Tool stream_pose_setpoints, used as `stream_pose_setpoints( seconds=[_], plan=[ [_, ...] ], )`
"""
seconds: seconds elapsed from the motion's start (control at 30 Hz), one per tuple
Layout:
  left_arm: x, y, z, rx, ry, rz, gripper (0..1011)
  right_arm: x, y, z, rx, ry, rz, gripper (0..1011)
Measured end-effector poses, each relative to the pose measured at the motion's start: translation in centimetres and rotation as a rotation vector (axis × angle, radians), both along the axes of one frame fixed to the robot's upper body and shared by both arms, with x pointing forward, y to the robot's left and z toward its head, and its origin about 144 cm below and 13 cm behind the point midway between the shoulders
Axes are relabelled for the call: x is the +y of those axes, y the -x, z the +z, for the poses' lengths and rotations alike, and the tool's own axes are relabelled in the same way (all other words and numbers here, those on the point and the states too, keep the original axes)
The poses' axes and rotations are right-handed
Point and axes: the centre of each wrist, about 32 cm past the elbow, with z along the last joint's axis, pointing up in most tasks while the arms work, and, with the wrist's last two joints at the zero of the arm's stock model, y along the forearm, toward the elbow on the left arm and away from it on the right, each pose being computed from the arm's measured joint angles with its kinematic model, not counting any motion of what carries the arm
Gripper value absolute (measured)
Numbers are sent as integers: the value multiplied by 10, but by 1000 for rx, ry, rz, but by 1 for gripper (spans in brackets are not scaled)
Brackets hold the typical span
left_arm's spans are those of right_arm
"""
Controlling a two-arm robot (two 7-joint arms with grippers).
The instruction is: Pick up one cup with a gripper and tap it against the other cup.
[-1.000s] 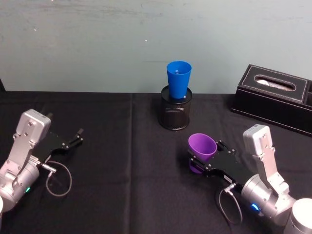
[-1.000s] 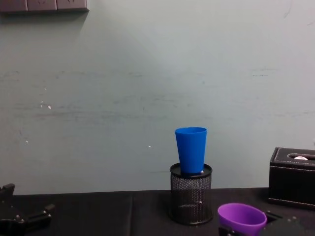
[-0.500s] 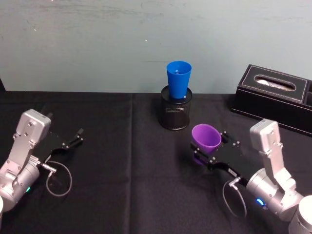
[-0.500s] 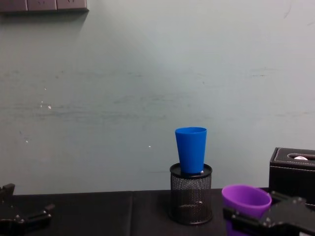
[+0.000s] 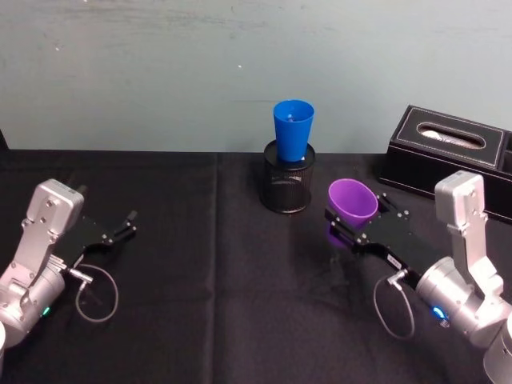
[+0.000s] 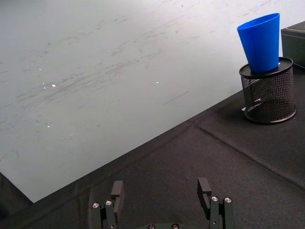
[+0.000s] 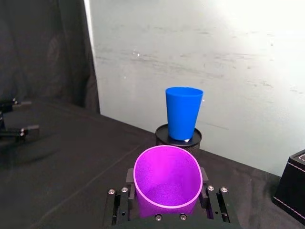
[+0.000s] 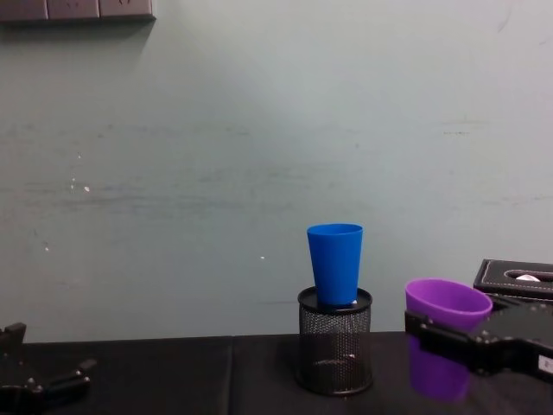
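Observation:
The purple cup (image 5: pixel 352 204) hangs upright above the black tablecloth, with my right gripper (image 5: pixel 358 226) shut around its body. It also shows in the chest view as the purple cup (image 8: pixel 447 304) and in the right wrist view as the purple cup (image 7: pixel 167 181). The blue cup (image 5: pixel 293 129) stands upright on top of a black mesh pen holder (image 5: pixel 288 188), to the left of and behind the purple cup, apart from it. The same blue cup (image 8: pixel 335 262) (image 7: pixel 183 112) (image 6: pixel 260 42) stands in the other views. My left gripper (image 5: pixel 126 223) rests open at the left, with nothing in it.
A black tissue box (image 5: pixel 450 158) stands at the back right, close behind the right arm. A cable loop (image 5: pixel 96 293) lies by the left arm. The black cloth (image 5: pixel 216 272) between the arms is bare.
My right gripper has lifted the purple cup off the table and carried it up, right and towards the back. The left arm and the blue cup have not moved.

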Motion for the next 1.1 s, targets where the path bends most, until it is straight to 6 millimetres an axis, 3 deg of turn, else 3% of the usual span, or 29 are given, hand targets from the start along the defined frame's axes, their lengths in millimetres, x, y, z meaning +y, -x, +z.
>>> stream_pose_setpoints(
  seconds=[1.1],
  plan=[
    [0,0,0,0,0,0,1012,24,-65,19,-12,-3,20,735]
  ],
)
